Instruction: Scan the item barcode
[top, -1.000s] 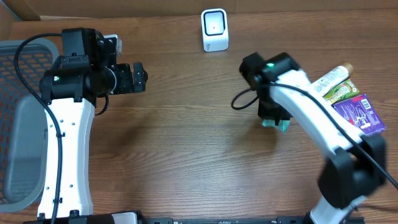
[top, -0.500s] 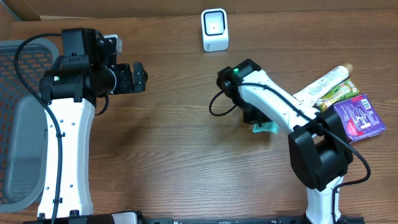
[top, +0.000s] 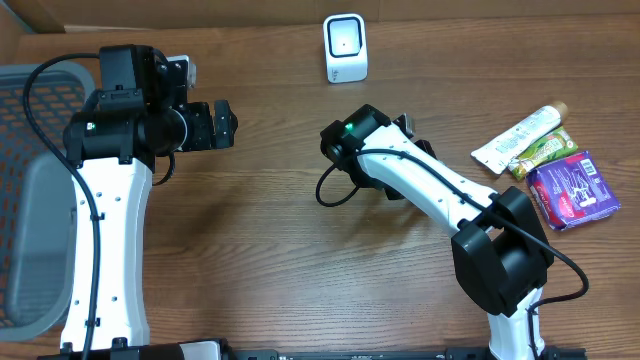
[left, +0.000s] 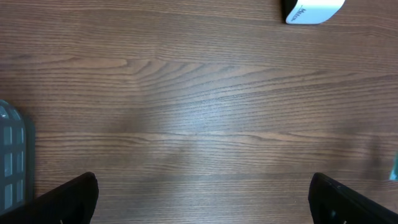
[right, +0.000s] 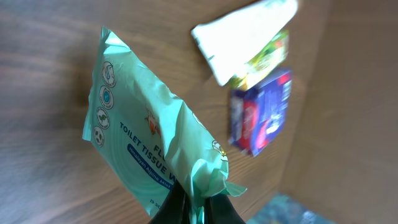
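Pinching the wipes pack (right: 144, 146), the right gripper (right: 194, 204) sits below the top-centre scanner (top: 345, 47); scan pending. Left gripper (top: 222, 121) spread.

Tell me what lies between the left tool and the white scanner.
Nothing but bare table between left tool and scanner, seen overhead.

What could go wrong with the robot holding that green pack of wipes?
1. The right gripper pinches the toilet tissue wipes pack only by its crumpled end seam, so the pack might slip out or swing.
2. The pack hangs tilted and no barcode shows in these views, so it might reach the white scanner with the code facing the wrong way.
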